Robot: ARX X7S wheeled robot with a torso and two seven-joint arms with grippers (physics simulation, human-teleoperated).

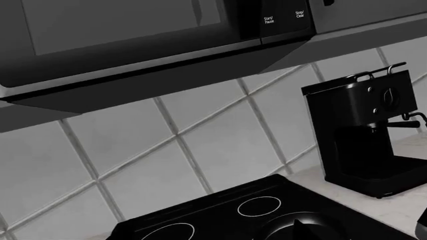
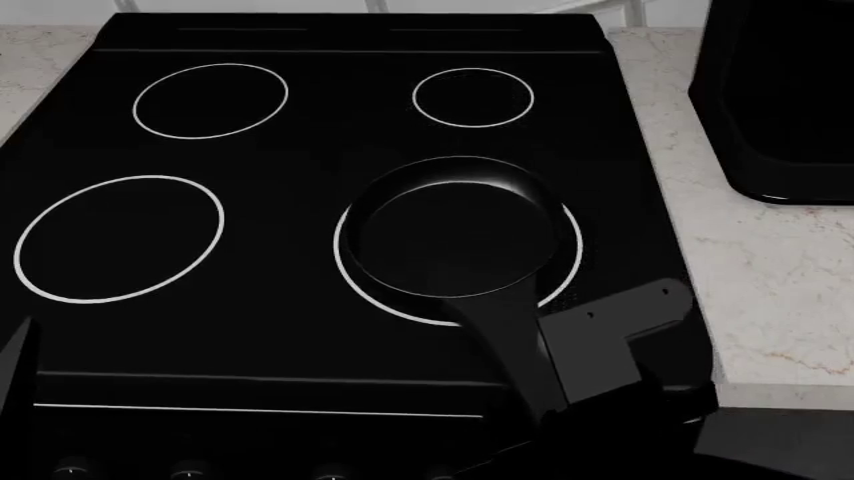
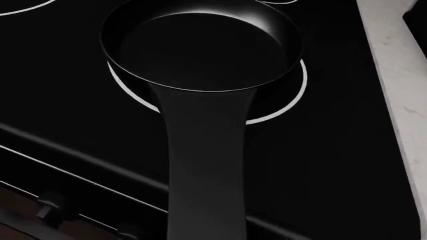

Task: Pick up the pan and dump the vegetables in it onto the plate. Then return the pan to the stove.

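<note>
While my right arm reached in low from the front edge of the stove [image 2: 307, 300], the right gripper [image 2: 607, 345] sat at the pan's handle [image 3: 203, 170], though I could not tell whether its jaws were closed on it. On the front right burner [image 2: 567, 275] rested the pan [image 2: 454, 230], its handle pointing toward me. My left gripper was out of sight; its wrist camera was raised, facing the tiled wall [image 1: 173, 160], the microwave [image 1: 133, 40] and the coffee machine [image 1: 370, 135].
</note>
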